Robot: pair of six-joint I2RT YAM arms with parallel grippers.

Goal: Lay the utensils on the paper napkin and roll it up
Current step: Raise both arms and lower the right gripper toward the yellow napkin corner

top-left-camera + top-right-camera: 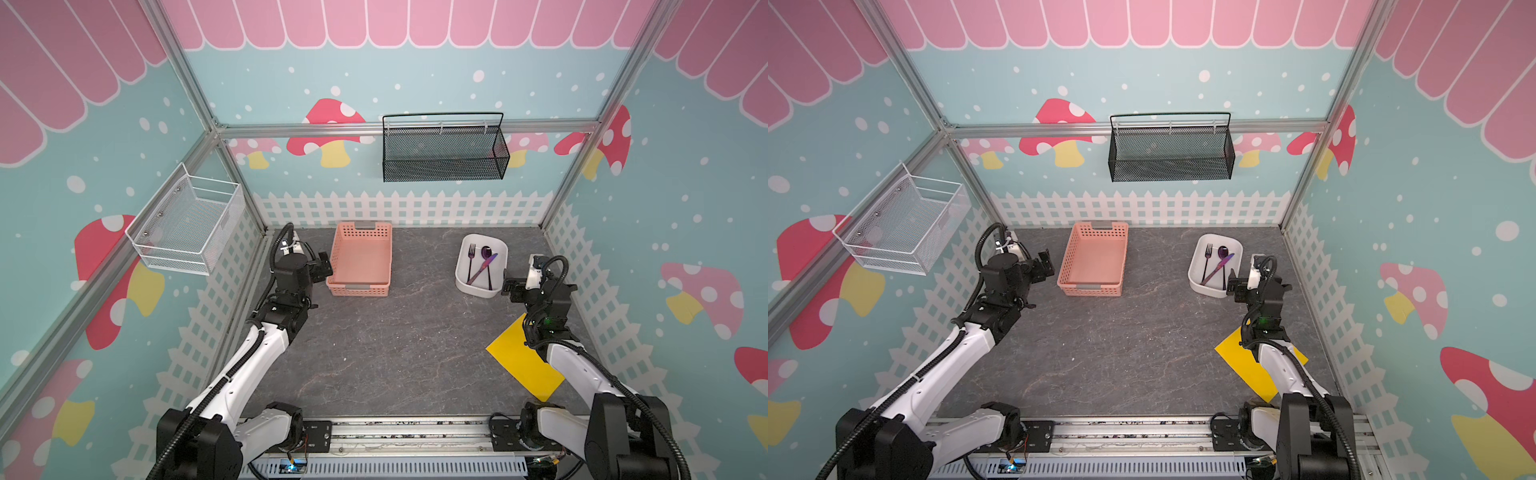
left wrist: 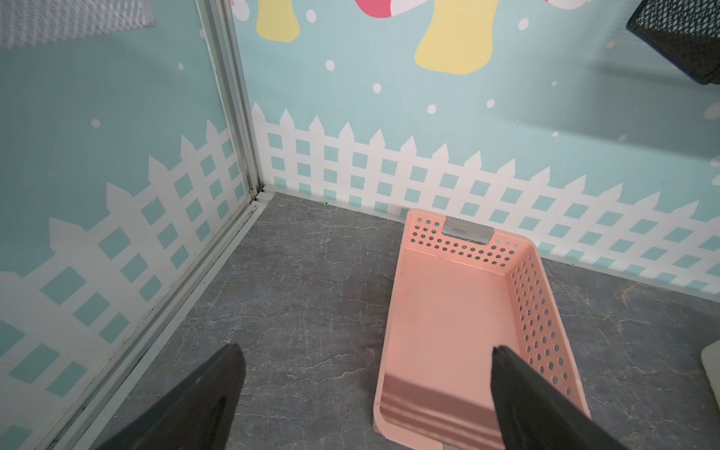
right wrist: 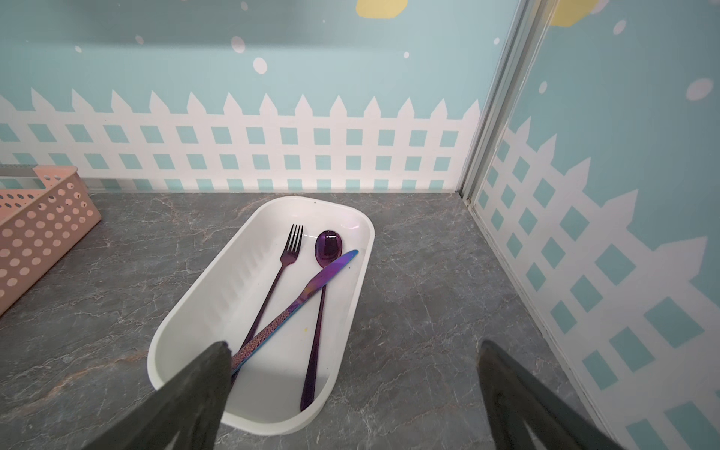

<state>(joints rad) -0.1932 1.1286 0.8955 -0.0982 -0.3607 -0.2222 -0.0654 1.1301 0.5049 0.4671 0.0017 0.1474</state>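
**Purple utensils [image 1: 481, 266] in white tub [image 3: 195, 311], napkin [image 1: 513, 353] bare, both grippers empty**

Fork [image 3: 290, 253], spoon [image 3: 328, 249] and knife [image 3: 311, 290] all lie inside the tub, at the back right of the table [image 1: 395, 340]. Fork and spoon lie side by side, heads toward the back wall. The knife lies slanted, its violet blade over the spoon's handle and its own handle running down to the fork's handle end. In the right wrist view a finger hides the knife's handle tip.

The yellow napkin lies flat on the table at the front right, well apart from the tub, with nothing on it. In both top views the right arm [image 1: 582, 374] covers part of it.

Right gripper [image 3: 352, 346]: fingers [image 3: 187, 397] spread wide, nothing between them, holding nothing. It hangs just beside the tub's near end, pointed toward the utensils. In the wrist view one finger shows in front of the tub and the other in front of bare table. It does not touch the tub rim.

Left gripper [image 2: 364, 350]: fingers [image 2: 202, 401] spread wide and also empty. It sits at the back left, just beside the pink basket [image 2: 533, 311]. In the wrist view one finger shows in front of the basket's floor, the other in front of bare table. Nothing shows inside the basket.
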